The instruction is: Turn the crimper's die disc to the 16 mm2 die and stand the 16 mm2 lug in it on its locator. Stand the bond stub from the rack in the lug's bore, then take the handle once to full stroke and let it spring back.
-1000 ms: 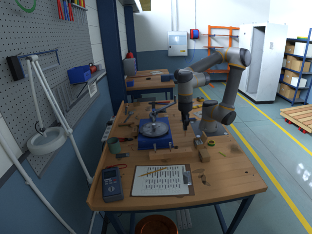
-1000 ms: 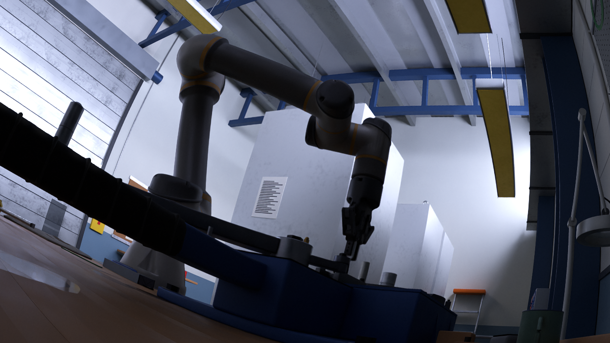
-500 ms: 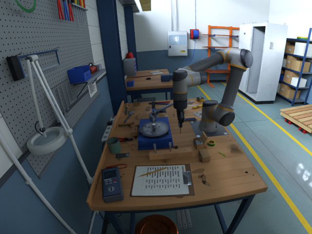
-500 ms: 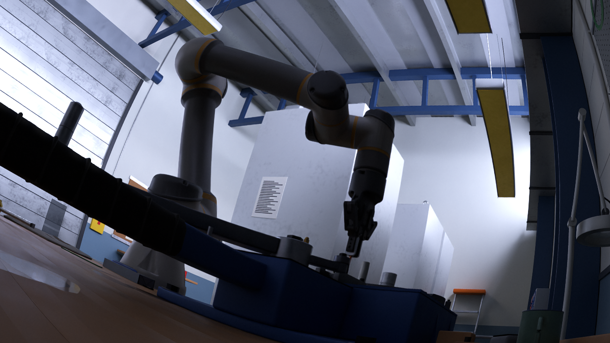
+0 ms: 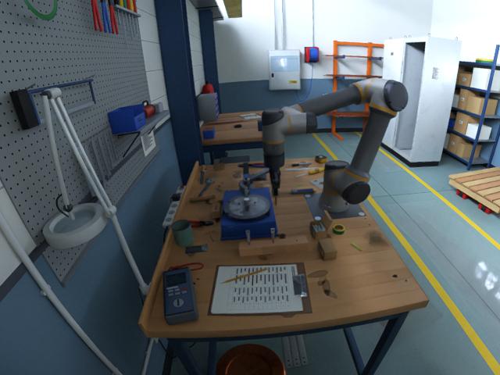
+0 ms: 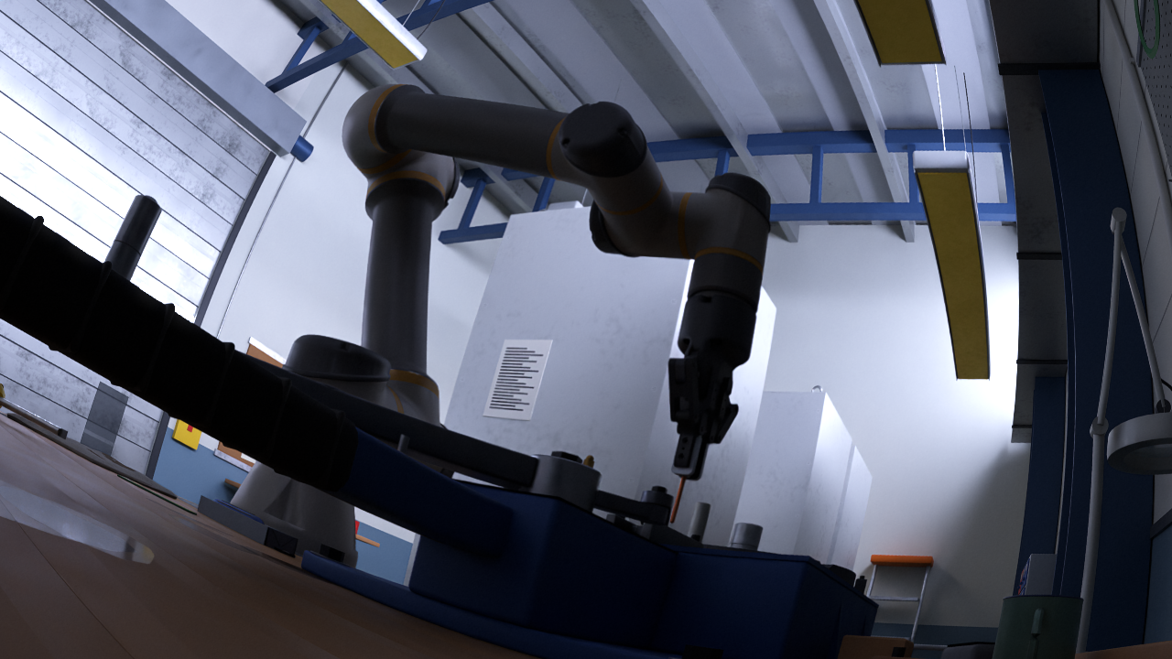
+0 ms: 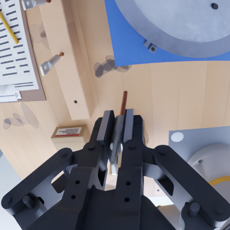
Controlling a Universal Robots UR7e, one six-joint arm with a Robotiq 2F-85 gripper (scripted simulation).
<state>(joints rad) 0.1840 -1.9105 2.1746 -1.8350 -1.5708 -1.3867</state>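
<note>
The grey die disc (image 5: 246, 206) lies flat on the blue crimper base (image 5: 248, 218), and the crimper's handle (image 5: 254, 176) reaches back from it. Just right of the base my gripper (image 5: 276, 190) hangs point-down above the bench, closed around a silver bond stub with a copper stem (image 7: 123, 102) sticking out below the fingers. In the wrist camera the disc (image 7: 182, 23) fills the upper right. Two more bond stubs stand in the wooden rack (image 5: 273, 245) in front of the base. The bond stub's upper end is hidden between the fingers.
The blue base's right edge is close to the left of my fingers, and the arm's grey mount plate (image 5: 335, 206) lies to the right. A clipboard (image 5: 259, 289), a multimeter (image 5: 179, 295), a green cup (image 5: 182, 233) and small boxes (image 5: 326, 248) occupy the near bench.
</note>
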